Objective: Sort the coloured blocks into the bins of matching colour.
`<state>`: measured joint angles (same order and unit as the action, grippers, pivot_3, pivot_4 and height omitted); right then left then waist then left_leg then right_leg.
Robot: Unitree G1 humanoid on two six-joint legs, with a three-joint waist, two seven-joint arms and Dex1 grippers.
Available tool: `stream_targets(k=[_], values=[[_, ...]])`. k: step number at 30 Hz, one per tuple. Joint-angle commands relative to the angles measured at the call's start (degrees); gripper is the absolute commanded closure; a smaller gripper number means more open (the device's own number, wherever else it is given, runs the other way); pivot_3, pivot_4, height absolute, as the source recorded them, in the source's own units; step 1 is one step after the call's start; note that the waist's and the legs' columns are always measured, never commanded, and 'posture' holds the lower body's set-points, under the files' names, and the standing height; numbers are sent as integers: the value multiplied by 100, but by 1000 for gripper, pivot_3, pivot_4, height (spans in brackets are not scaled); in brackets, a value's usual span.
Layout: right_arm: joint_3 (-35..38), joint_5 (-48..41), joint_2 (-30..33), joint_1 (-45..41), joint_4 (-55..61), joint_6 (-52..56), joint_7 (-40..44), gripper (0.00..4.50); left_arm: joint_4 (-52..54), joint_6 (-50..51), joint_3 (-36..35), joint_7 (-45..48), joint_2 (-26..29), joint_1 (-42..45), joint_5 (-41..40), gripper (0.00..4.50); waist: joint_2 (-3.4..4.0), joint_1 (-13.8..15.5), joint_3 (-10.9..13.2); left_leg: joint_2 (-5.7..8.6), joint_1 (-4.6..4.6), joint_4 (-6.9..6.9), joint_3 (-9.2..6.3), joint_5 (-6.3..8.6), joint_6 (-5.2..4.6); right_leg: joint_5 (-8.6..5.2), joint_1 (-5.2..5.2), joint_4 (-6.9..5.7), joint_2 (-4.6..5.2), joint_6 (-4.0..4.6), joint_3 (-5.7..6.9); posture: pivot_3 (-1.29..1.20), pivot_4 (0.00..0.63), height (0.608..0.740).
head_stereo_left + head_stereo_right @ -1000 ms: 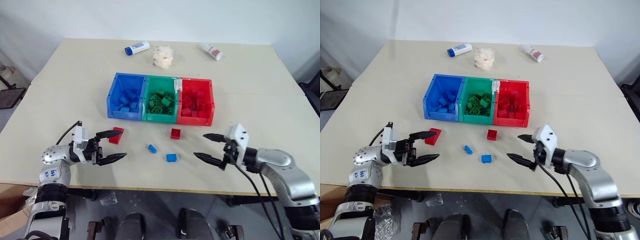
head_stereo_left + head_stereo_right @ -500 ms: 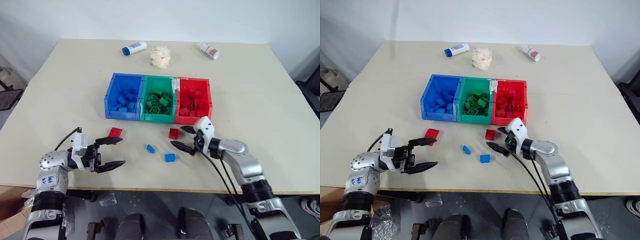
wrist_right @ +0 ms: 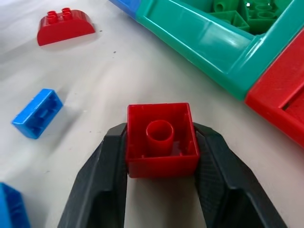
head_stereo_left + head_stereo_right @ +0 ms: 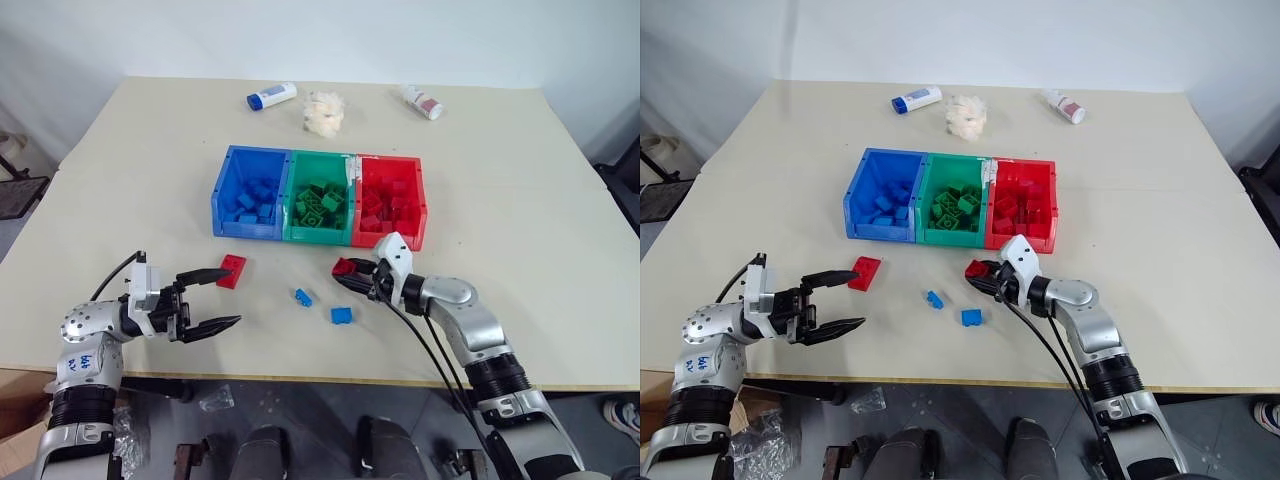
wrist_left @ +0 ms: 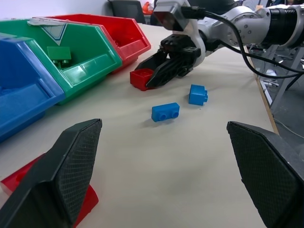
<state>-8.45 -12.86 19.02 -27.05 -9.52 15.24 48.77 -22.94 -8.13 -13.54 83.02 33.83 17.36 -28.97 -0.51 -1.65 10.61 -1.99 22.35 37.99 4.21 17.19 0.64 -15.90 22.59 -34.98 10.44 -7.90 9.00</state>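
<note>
Four loose blocks lie on the pale table in front of three joined bins: blue bin, green bin and red bin, each already part-filled with bricks of its own colour. The right gripper has its two black fingers closed on the sides of a square red block, which sits on the table just before the red bin; the wrist view shows the brick's hollow underside with its round centre tube facing the camera. The step in hand looks like the pick of this red block. The next move likely calls for a lift clear of the table and a short carry over the red bin's front wall before release.

The left gripper hangs with its jaws wide apart, holding nothing, just beside a red rounded block with four studs. Between the arms lie an oblong blue block and a squarer blue block. All the bricks are hard, glossy moulded plastic, and the finger pads are finely textured.
</note>
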Motion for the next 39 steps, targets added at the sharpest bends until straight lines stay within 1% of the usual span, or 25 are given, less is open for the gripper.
stream_targets(k=[1,4,7,10,14,16,17,18,22,23,24,27,31,34,37,39], values=[[260,-284,215,126,872,238,31,3023,196,6,-62,-26,12,-28,-128,0,0,3,0,0,0,0,0,0,0,0,0,1,0,0,0,0,150,740],[507,-507,441,157,1416,519,9,3023,170,11,-41,-19,1,-6,-121,0,0,8,0,0,1,0,0,0,0,0,0,0,0,0,0,0,150,740],[754,-516,577,-92,1424,539,-164,3023,113,9,-10,-14,-22,51,-102,0,0,8,0,0,0,0,-1,0,-1,0,0,1,0,0,0,0,150,740],[930,-323,655,-709,855,326,-407,3023,-6,-16,49,16,-62,176,-67,0,1,-9,1,0,-1,0,4,0,0,0,2,-1,0,0,-3,0,150,740],[870,125,598,-1667,-585,-183,-752,3023,-169,-91,131,26,-156,368,-15,0,1,-13,1,-1,-2,0,7,0,1,0,5,-4,0,0,-5,0,150,740],[828,237,549,-1941,-1074,-304,-815,2300,-213,-120,148,33,-183,413,-3,0,1,-14,1,0,-1,-3,9,0,0,0,5,-1,0,0,-5,0,150,740],[808,277,535,-2023,-1233,-376,-813,2070,-226,-135,153,40,-191,426,-4,0,1,-14,1,0,-1,-6,9,0,0,0,5,2,0,0,-4,0,150,740],[787,307,528,-2074,-1339,-476,-775,1779,-236,-152,156,43,-199,437,-7,0,1,-14,1,0,-1,-7,10,0,0,0,5,4,0,0,-3,0,150,740],[750,342,530,-2126,-1463,-668,-635,385,-225,-191,140,53,-202,421,-27,0,1,-13,1,2,5,-10,14,1,-1,0,8,13,1,0,-3,0,150,740],[748,316,562,-2084,-1388,-644,-576,67,-215,-191,131,54,-194,405,-33,0,2,-13,1,2,5,-9,15,1,-1,0,8,13,1,-1,-3,0,150,740],[753,270,625,-1996,-1233,-591,-486,29,-193,-189,122,57,-183,373,-43,0,2,-13,1,1,5,-8,14,1,-1,0,8,11,0,-1,-3,0,150,740],[776,73,863,-1591,-592,-400,-99,29,-150,-181,104,62,-168,313,-63,0,2,3,2,-1,3,-3,13,0,0,0,7,2,0,0,-4,0,150,740],[838,-314,1358,-802,424,-158,570,29,-170,-164,108,90,-158,305,-64,0,2,18,2,0,5,-2,11,2,-3,0,6,6,1,0,-3,0,150,740],[974,-483,1676,-354,856,-120,809,29,-223,-152,113,118,-151,344,-60,0,2,10,2,1,5,-2,12,3,-4,1,6,7,1,-1,-4,0,150,740],[1373,-863,2334,608,1559,16,1353,29,-374,-167,127,177,-122,432,-28,0,2,30,2,-1,3,-2,10,2,-3,0,5,6,0,-1,-2,0,150,740],[1486,-1017,2600,968,1816,154,1504,29,-447,-173,124,207,-103,476,-18,0,2,51,2,0,4,-4,10,4,-5,0,2,13,1,-1,0,0,150,740]])
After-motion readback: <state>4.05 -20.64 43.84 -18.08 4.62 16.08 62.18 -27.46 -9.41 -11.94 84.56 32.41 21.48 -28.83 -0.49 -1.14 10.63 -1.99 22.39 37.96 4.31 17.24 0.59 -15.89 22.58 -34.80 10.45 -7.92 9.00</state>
